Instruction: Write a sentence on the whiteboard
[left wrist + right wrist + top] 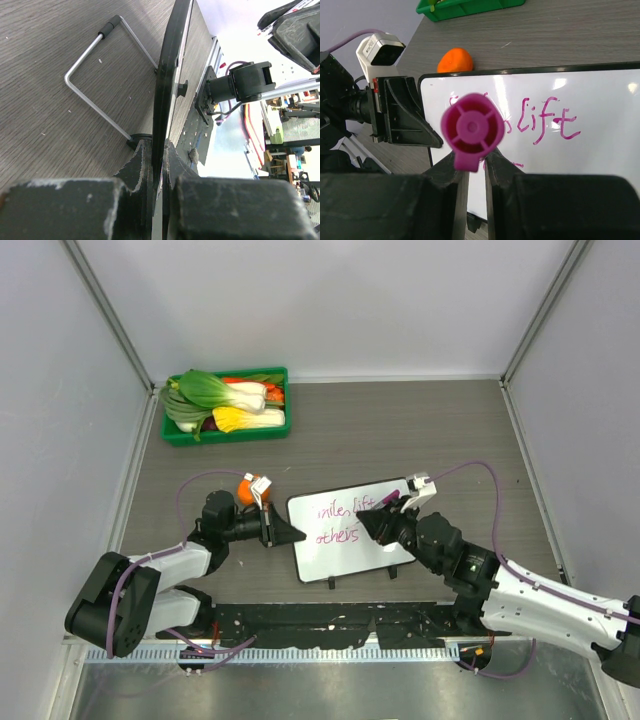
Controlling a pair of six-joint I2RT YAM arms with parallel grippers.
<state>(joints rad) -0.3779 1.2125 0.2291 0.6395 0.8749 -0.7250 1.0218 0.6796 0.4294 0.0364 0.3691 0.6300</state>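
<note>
Currently the whiteboard (pixel 350 558) is sitting near the middle of the table (pixel 450 430), carrying the sentence (pixel 338 523) in two pink lines. The left gripper (pixel 296 533) is clamping its left edge. The right gripper (pixel 372 521) is pinching a magenta marker (pixel 472 129) just past the second line; whether the tip is touching, I cannot tell. Writing is probably nearing its end, so the next move is calling for a light, steady stroke or a clean lift. An orange (pixel 245 491) is lying close by the left gripper.
</note>
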